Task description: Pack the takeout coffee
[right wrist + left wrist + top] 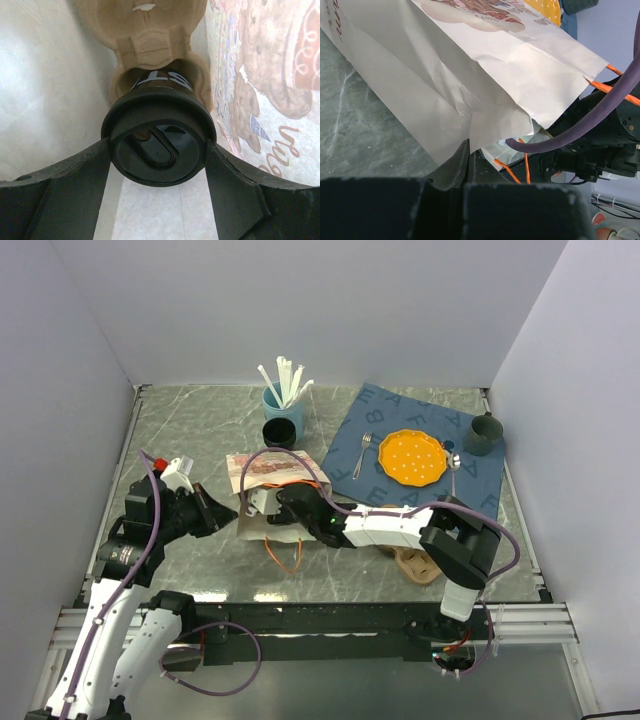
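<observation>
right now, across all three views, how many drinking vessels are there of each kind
lidded black takeout cup: 1
lidless black cup: 1
light-blue straw cup: 1
grey-green mug: 1
total: 4

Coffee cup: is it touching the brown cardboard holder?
Touching. The right wrist view shows the takeout coffee sitting in a pocket of the cardboard holder, whose rim hugs the cup, inside the paper bag.

Lid of takeout coffee (157,150): glossy smooth black plastic. Cup carrier (145,40): matt rough pulp. Paper bag (470,75): matt, creased.
</observation>
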Robot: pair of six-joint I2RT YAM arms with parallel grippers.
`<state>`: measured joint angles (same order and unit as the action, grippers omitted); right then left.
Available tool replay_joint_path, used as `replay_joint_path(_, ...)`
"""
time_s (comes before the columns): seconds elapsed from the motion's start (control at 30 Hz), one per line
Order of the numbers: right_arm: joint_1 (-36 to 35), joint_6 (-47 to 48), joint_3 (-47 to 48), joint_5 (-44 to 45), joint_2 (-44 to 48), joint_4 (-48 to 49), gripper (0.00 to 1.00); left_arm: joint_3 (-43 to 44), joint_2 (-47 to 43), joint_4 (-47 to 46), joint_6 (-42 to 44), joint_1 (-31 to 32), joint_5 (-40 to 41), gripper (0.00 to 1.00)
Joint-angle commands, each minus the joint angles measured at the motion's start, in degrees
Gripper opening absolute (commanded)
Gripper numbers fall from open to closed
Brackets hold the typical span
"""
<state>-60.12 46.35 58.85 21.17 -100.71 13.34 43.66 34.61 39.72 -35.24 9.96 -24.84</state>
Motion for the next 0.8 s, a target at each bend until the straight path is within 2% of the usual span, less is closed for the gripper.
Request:
replay_joint_path(0.0,0.70,-0.55,1.79,1.95,-1.42,1.95,0.67,0.02,-0.77,-1.75,-1.05,0.06,-2.58,0.01)
replay_joint_path(0.07,0.70,-0.64,1.88,2.12,-1.77,1.86,0.77,-0.15,-0.95,-1.84,-1.23,0.15,-2.76,0.01)
replay_joint_path(0.2,0.79,-0.91,2.23,1.68,-1.86,1.07,0.80,0.20,-0.95,-1.41,-0.97,0.15,-2.41,0.01)
replay_joint_path(0.33,0.79,-0.82,2.58,1.86,-1.51,0.55,0.92,0.37,-1.12,-1.58,-1.32,0.15,-2.32,0.01)
replay_joint_path(0.53,0.70,-0.64,2.50,1.33,1.47,-2.43,1.00,1.51,-0.60,-2.19,-2.46,0.15,-1.88,0.01)
replay_joint_path(0.77,0.70,-2.05,3.37,-1.38,5.87,-9.54,0.99,4.94,1.42,2.10,-3.87,0.06,1.63,0.02)
